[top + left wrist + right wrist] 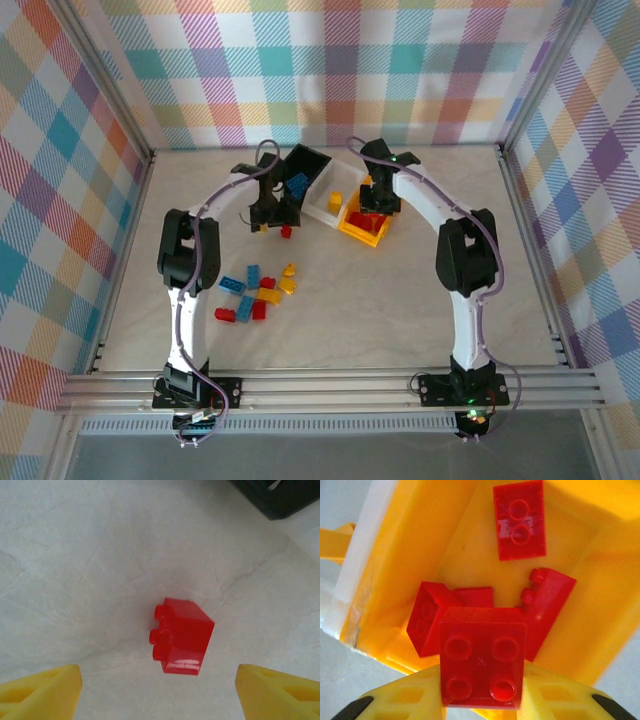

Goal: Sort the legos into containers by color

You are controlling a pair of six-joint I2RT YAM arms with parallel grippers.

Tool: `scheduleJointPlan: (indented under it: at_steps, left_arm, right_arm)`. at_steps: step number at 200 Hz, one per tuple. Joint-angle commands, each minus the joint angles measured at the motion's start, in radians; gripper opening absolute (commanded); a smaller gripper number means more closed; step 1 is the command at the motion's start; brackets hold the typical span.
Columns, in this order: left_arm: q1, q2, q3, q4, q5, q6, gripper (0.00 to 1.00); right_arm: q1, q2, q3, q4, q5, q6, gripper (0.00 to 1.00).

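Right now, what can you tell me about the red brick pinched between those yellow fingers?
The red brick is square, glossy plastic, with four round studs facing the wrist camera. Yellow fingers of the right gripper press two opposite sides, holding it level over the yellow bin, where other red bricks lie. Whether it touches those below is unclear.

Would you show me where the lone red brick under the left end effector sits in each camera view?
Top external: the red brick lies just below the left end effector.
Left wrist: picture centre, on its side, between the open yellow fingertips.
Right wrist: aimed into the yellow-orange bin instead.
Shared landmark: the black bin, upper centre from above, top-right corner at the wrist.
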Motion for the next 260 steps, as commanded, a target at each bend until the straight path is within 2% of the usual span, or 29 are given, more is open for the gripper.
scheduleJointPlan:
  at_steps: [1,47,100,139,162,173,185,236,260]
  left_arm:
    - [-0.01,0.048,0.074,-0.036,-0.001,0.05,0.78]
    - [-0.027,0.103,0.11,-0.033,-0.018,0.077,0.73]
    - [-0.026,0.139,0.138,-0.03,-0.031,0.09,0.68]
    - [-0.026,0.153,0.134,-0.015,-0.044,0.09,0.57]
    - [-0.026,0.157,0.132,-0.009,-0.044,0.088,0.45]
    - [-0.026,0.157,0.128,-0.008,-0.05,0.088,0.45]
    - [-0.026,0.156,0.119,-0.005,-0.055,0.089,0.43]
    - [-0.026,0.151,0.111,0.009,-0.045,0.073,0.22]
    - [-0.027,0.115,0.109,-0.018,-0.046,0.06,0.18]
  right_arm:
    - [-0.003,0.036,0.065,-0.031,-0.03,0.013,0.35]
    - [-0.003,0.063,0.141,-0.085,-0.033,0.01,0.47]
    - [-0.003,-0.027,0.139,-0.121,-0.027,0.018,0.49]
    - [-0.002,-0.186,0.008,-0.085,-0.056,0.072,0.5]
    - [-0.002,-0.258,-0.067,-0.077,-0.065,0.093,0.5]
    - [-0.002,-0.29,-0.096,-0.075,-0.064,0.097,0.5]
    - [-0.002,-0.317,-0.115,-0.076,-0.062,0.1,0.5]
    - [0.001,-0.386,-0.166,-0.069,-0.074,0.128,0.5]
    - [0.007,-0.409,-0.197,-0.06,-0.083,0.138,0.5]
